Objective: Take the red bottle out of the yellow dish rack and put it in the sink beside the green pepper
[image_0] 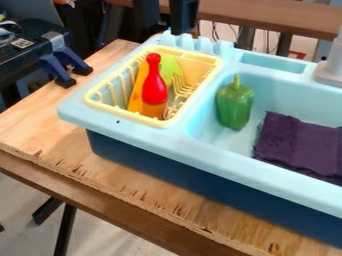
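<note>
Up at eleven o'clock, red bottle (154, 87) upright in the yellow rack (127, 116), probably light, slick, best gripped round its neck; twelve, gripper (184, 22), jaws' state can't be told; two, green pepper (234, 106); three, purple cloth (297, 142).

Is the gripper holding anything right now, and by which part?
Nothing visibly held: the gripper is at the top edge, near the back of the sink.

Wooden table (43, 125), blue toy sink (150, 139), clamps (57, 71)
</note>
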You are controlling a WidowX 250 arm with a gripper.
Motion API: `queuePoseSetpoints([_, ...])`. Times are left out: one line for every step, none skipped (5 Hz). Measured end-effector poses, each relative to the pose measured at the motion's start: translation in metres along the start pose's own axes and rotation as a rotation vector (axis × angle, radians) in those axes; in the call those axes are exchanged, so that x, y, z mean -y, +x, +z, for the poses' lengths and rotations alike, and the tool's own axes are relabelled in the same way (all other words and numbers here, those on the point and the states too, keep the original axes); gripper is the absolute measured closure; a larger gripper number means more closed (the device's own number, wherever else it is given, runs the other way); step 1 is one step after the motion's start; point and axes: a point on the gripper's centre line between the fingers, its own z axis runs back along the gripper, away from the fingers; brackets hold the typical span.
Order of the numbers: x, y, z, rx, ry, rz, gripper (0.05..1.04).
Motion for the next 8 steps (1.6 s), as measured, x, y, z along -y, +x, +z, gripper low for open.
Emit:
queuePoseSetpoints([-0.001, -0.005, -0.009, -0.035, 0.017, 0.016, 0.081])
queuePoseSetpoints([-0.003, -0.010, -0.011, -0.075, 0.044, 0.048, 0.081])
queuePoseSetpoints([-0.006, -0.013, -0.019, -0.131, 0.048, 0.074, 0.081])
queuePoseSetpoints([-0.009, -0.012, -0.026, -0.182, 0.060, 0.090, 0.081])
queuePoseSetpoints([-0.018, -0.006, -0.042, -0.166, 0.033, 0.076, 0.081])
queuePoseSetpoints([-0.030, -0.009, -0.049, -0.158, 0.011, 0.100, 0.121])
queuePoseSetpoints([-0.029, -0.010, -0.051, -0.168, 0.005, 0.102, 0.405])
queuePoseSetpoints([-0.028, -0.011, -0.055, -0.169, -0.007, 0.097, 0.690])
